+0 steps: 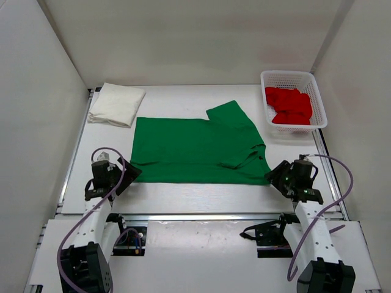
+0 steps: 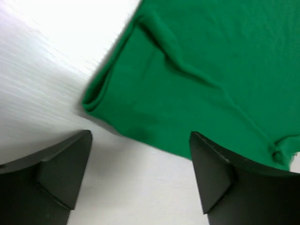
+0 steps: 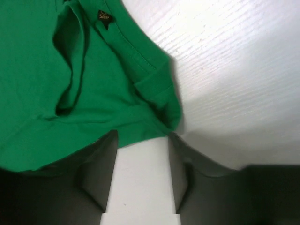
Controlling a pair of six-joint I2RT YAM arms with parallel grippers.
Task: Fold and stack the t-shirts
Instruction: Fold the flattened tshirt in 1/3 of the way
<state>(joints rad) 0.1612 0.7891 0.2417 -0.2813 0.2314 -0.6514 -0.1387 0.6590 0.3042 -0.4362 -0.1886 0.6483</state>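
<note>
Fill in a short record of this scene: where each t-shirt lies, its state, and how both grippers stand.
green t-shirt: spread flat mid-table, unstacked
cream-white t-shirt: folded, far left of table
red t-shirt: crumpled in basket, far right
left gripper: open, at green shirt's near left corner, empty
right gripper: open, at its near right corner, empty

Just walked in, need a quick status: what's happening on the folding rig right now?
Both arms are at the green t-shirt, which lies spread on the table, apparently folded over once, with one sleeve sticking out at the far side. The left gripper and right gripper sit at its near corners, both open and holding nothing. The cream-white t-shirt lies folded at the far left. The red t-shirt sits crumpled in the white basket at the far right, not yet folded.
</note>
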